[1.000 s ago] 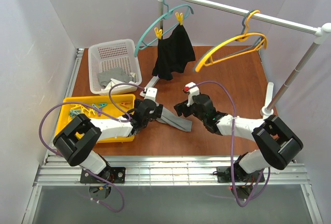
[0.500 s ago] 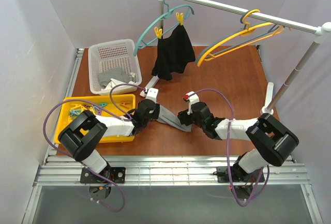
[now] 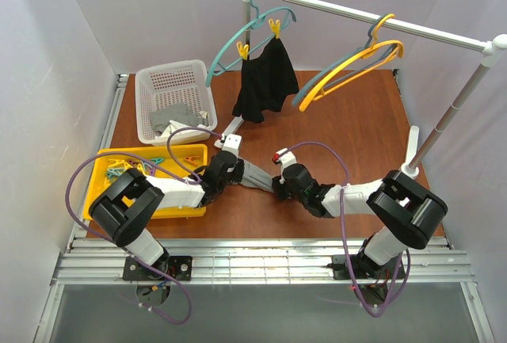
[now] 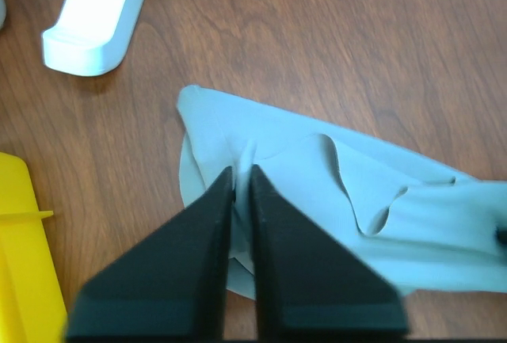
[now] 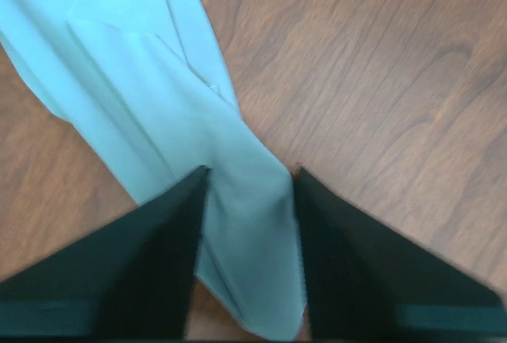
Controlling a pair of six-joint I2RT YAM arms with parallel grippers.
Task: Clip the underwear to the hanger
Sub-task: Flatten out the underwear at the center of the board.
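The grey underwear (image 3: 258, 177) lies stretched out on the wooden table between my two grippers. My left gripper (image 3: 235, 171) is down at its left end. In the left wrist view the gripper (image 4: 242, 173) is shut, with a raised fold of the underwear (image 4: 317, 192) pinched between its tips. My right gripper (image 3: 280, 186) is at the other end. Its jaws (image 5: 250, 173) stand part open, one on each side of the narrow end of the underwear (image 5: 158, 97). The yellow-orange hanger (image 3: 348, 70) hangs empty on the rail at the back right.
A teal hanger (image 3: 238, 42) with yellow clips holds a black garment (image 3: 265, 81) on the rail (image 3: 333, 6). A grey-blue hanger hangs behind the yellow one. A white basket (image 3: 150, 89) and a yellow clip tray (image 3: 101, 175) stand at left. The rack's white foot (image 4: 95, 10) lies near the left gripper.
My left gripper has closed on a fold of the underwear. My right arm moved left onto the other end and its jaws narrowed. The yellow hanger has swung on the rail.
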